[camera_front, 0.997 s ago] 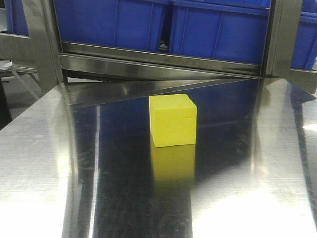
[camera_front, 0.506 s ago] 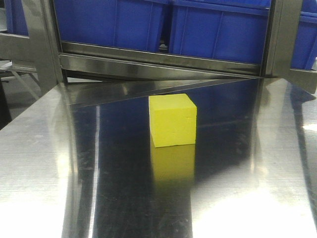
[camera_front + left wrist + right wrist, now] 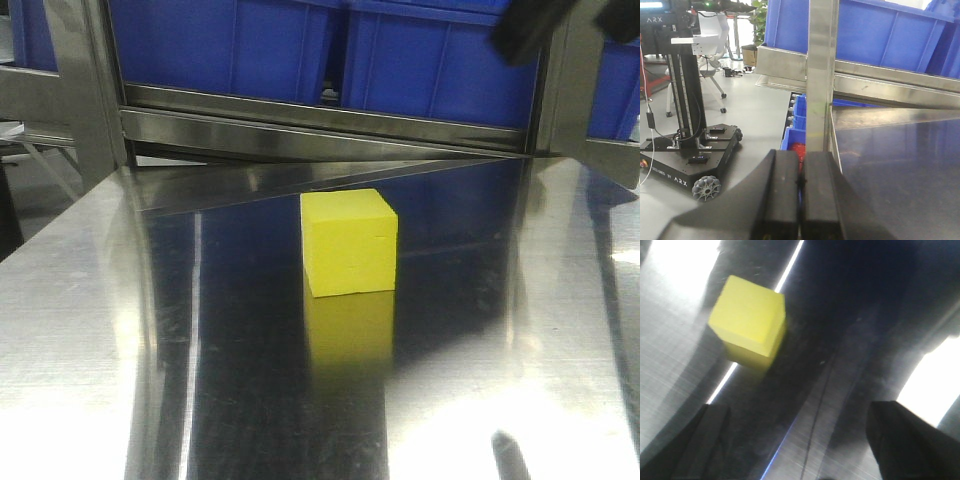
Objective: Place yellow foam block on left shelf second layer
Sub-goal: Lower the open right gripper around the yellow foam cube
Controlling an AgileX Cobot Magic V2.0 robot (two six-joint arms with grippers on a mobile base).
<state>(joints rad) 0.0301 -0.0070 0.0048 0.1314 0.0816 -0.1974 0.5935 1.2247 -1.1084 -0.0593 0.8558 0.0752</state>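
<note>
The yellow foam block (image 3: pixel 349 243) rests on the shiny steel table (image 3: pixel 90 330), near its middle, with its reflection in front of it. In the right wrist view the block (image 3: pixel 748 320) lies ahead and to the left of my right gripper (image 3: pixel 800 415), which is open and empty above the table. A dark part of my right arm (image 3: pixel 535 28) shows at the top right of the front view. My left gripper (image 3: pixel 801 155) is shut and empty, off the table's left edge, facing a steel shelf post (image 3: pixel 820 75).
A steel shelf frame with blue bins (image 3: pixel 420 60) stands behind the table, with a slanted steel rail (image 3: pixel 320 125) below them. Left of the table are more blue bins (image 3: pixel 799 112) on the floor and a black wheeled robot base (image 3: pixel 690 160).
A dark part of my right arm has come into the top right of the front view, and its dark reflection shows at the table's bottom right. The block has not moved.
</note>
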